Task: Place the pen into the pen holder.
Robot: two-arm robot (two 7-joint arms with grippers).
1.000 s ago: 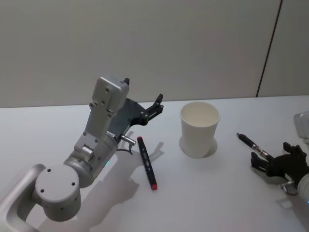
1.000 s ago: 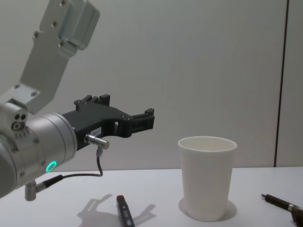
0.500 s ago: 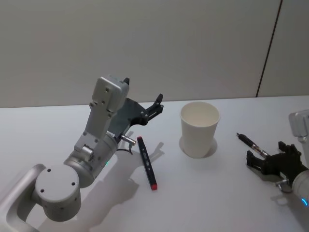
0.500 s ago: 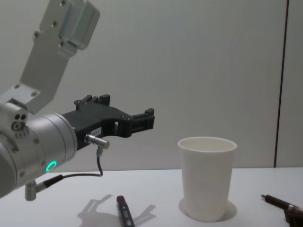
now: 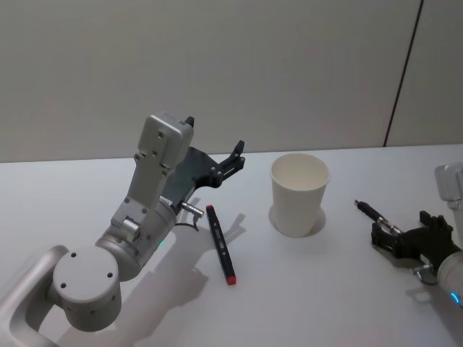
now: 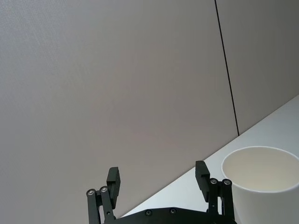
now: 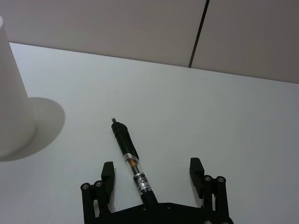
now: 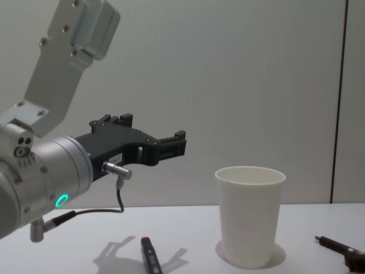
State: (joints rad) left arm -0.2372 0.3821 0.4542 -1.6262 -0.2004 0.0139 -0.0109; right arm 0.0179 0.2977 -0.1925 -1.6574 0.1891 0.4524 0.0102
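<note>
A white paper cup, the pen holder, stands upright mid-table. A black pen lies flat to its right. My right gripper is low over the table and open, its two fingers either side of the pen's near end, not closed on it. A second pen, black with red ends, lies left of the cup. Above and behind that one my left gripper hangs open and empty, pointing toward the cup.
The white table has free room in front of the cup and between the two pens. A grey wall with a dark vertical seam runs behind the table's far edge.
My right gripper has shifted slightly around the black pen's near end. The left arm, the cup and both pens have stayed put.
</note>
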